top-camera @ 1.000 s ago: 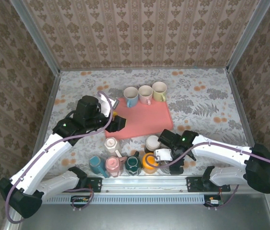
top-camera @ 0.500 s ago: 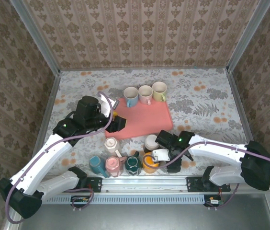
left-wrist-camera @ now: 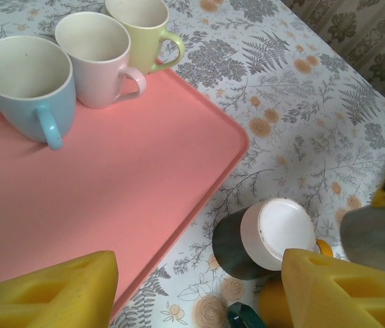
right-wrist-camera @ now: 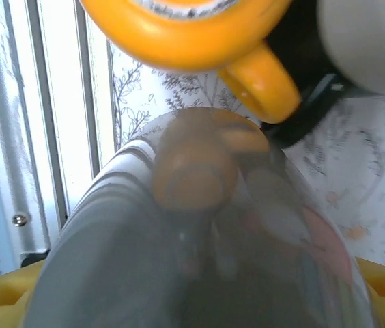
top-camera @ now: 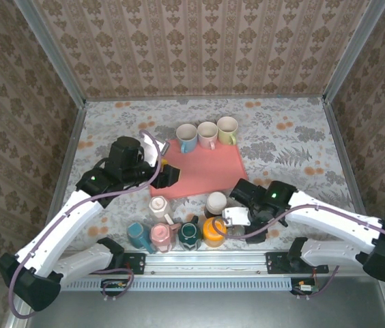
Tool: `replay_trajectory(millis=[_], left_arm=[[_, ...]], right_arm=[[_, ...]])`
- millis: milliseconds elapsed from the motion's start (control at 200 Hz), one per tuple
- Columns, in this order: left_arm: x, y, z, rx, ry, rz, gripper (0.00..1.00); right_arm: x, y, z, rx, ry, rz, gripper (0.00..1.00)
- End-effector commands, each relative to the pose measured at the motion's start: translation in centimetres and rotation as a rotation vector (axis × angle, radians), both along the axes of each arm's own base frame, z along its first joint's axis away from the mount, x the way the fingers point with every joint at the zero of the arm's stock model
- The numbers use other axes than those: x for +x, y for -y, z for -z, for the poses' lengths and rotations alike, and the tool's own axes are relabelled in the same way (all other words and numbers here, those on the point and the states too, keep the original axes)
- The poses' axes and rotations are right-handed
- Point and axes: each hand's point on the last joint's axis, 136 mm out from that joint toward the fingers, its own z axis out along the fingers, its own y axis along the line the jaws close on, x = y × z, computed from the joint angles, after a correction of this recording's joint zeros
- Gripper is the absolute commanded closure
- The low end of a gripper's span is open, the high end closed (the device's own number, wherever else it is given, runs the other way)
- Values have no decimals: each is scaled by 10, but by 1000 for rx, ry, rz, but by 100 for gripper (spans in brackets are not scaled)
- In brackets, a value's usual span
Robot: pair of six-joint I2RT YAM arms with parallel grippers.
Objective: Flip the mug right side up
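Note:
A shiny grey mug (right-wrist-camera: 199, 253) lies between the yellow fingers of my right gripper (right-wrist-camera: 192, 301), which is shut on it near the table's front rail. The same grey mug (left-wrist-camera: 377, 236) shows at the right edge of the left wrist view. In the top view my right gripper (top-camera: 239, 224) sits just right of the orange mug (top-camera: 213, 231). A dark mug with a white base (left-wrist-camera: 264, 236) stands upside down beside the tray. My left gripper (left-wrist-camera: 192, 294) hangs open over the tray's front edge, nothing between its fingers.
The pink tray (top-camera: 206, 167) carries upright blue (top-camera: 186, 137), pink (top-camera: 207, 134) and yellow (top-camera: 227, 129) mugs at its back. Teal (top-camera: 136, 234), pink (top-camera: 161, 236) and dark green (top-camera: 190, 233) mugs line the front rail; a cream mug (top-camera: 158, 205) stands behind them.
My right arm swung slightly left, then back right with its elbow pushed out, the gripper staying beside the orange mug. The left arm has not moved.

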Motion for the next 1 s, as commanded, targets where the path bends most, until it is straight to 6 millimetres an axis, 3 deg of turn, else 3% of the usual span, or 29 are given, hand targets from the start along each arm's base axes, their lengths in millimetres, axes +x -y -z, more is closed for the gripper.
replay_trajectory(millis=[0, 65, 160, 300, 400, 520, 705, 810, 995], left_arm=[[4, 1, 2, -11, -8, -3, 34], [6, 2, 1, -21, -21, -9, 34], [8, 7, -5, -64, -42, -12, 34], [18, 25, -31, -196, -81, -28, 34], [26, 43, -63, -375, -91, -21, 34], [22, 64, -85, -546, -89, 73, 34], [3, 97, -99, -727, -194, 281, 32], [-16, 116, -118, -795, -271, 430, 30], [-29, 119, -141, -883, -275, 519, 30]], right_arm=[[9, -1, -57, 156, 77, 120, 62], [31, -17, -93, 355, 143, 268, 65], [51, -42, -141, 674, 107, 451, 66], [84, -65, -192, 1019, -27, 690, 72], [108, -68, -218, 1187, -92, 811, 72], [133, -53, -250, 1411, -220, 967, 72], [133, -43, -300, 1657, -315, 915, 73], [127, -44, -308, 1675, -320, 864, 73], [115, -45, -319, 1732, -346, 786, 73]])
